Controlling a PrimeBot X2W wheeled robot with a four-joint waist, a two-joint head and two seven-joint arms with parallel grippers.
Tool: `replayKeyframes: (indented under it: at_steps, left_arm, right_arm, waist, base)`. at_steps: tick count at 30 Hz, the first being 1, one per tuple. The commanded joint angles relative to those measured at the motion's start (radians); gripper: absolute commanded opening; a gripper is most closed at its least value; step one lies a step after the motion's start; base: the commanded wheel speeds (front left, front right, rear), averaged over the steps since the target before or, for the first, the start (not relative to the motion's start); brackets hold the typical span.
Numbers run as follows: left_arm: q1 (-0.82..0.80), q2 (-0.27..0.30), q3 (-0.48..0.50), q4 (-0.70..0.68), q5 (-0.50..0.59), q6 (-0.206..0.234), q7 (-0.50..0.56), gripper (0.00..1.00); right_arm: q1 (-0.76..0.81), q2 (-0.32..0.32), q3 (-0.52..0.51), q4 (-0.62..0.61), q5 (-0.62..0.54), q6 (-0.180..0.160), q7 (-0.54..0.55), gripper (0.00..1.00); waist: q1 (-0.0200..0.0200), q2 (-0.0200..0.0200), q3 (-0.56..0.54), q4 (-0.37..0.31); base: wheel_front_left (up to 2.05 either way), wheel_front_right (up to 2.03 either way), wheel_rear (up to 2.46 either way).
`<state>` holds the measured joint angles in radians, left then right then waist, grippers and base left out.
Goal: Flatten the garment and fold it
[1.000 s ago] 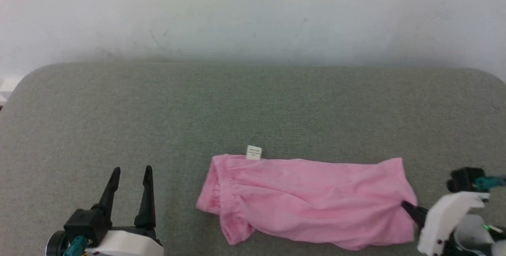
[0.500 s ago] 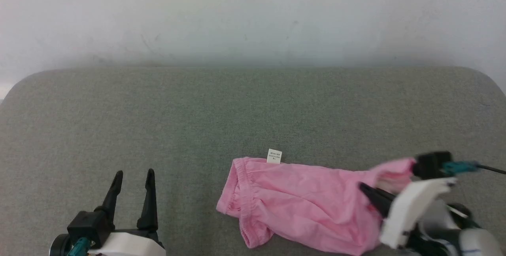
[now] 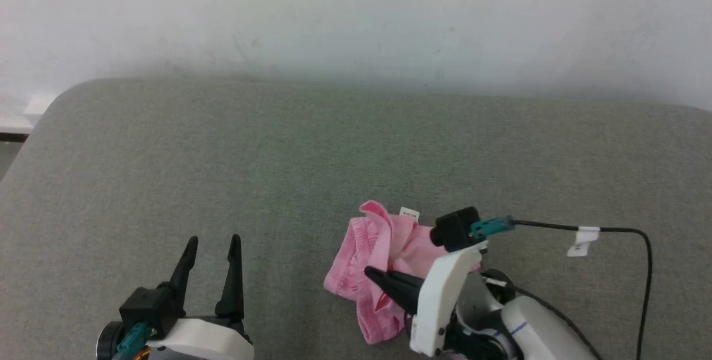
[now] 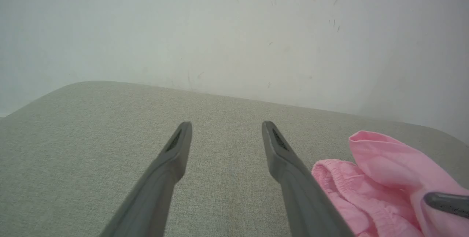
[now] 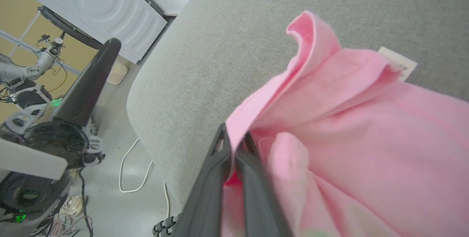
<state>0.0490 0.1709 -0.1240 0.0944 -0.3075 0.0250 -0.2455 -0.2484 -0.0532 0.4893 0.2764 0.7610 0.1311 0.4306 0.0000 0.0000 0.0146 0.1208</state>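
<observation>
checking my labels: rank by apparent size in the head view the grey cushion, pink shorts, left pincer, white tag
1. grey cushion
2. pink shorts, partly behind the right arm
3. left pincer, nearer the camera, so unsure against the shorts
4. white tag

White arm shells (image 3: 439, 293); right tool (image 3: 371, 274) dark-fingered, teal connector (image 3: 492, 226), black cable (image 3: 612, 230).

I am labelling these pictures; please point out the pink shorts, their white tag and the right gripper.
pink shorts (image 3: 384, 246): head view, bunched cloth near waistband.
white tag (image 3: 410, 213): head view, its middle.
right gripper (image 5: 234, 133): right wrist view, between fingertips pinching cloth.
</observation>
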Motion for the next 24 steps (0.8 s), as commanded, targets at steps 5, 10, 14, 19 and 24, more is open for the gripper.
replayKeyframes:
  at_steps: [5,10,14,19,24]
  left_arm:
    - [-0.032,-0.015,-0.012,0.038,-0.013,-0.017,-0.004,1.0]
    - [-0.047,-0.023,-0.015,0.065,-0.011,-0.018,-0.009,1.0]
    - [-0.044,-0.023,-0.009,0.079,-0.003,-0.005,-0.012,1.0]
    - [-0.034,-0.022,-0.002,0.072,0.004,0.013,-0.013,1.0]
    - [-0.014,-0.014,0.009,0.053,0.004,0.027,-0.014,1.0]
  right_arm:
    - [-0.066,0.003,0.12,0.132,0.053,0.0,-0.087,0.19]
    - [-0.124,0.003,0.222,0.168,0.079,0.0,-0.166,1.0]
    - [-0.164,-0.014,0.285,0.123,0.019,0.0,-0.256,1.0]
    - [-0.135,-0.102,0.28,0.038,-0.112,0.0,-0.377,1.0]
    - [-0.046,-0.145,0.116,-0.056,-0.274,0.0,-0.476,1.0]
  waist:
    - [0.0,0.0,0.022,0.013]
    - [0.0,0.0,0.019,0.001]
    - [0.0,0.0,0.005,-0.015]
    - [0.0,0.0,-0.023,-0.041]
    - [0.0,0.0,-0.047,-0.078]
  base:
    - [0.0,0.0,0.0]
    - [0.0,0.0,0.0]
    - [0.0,0.0,0.0]
    - [0.0,0.0,0.0]
    - [0.0,0.0,0.0]
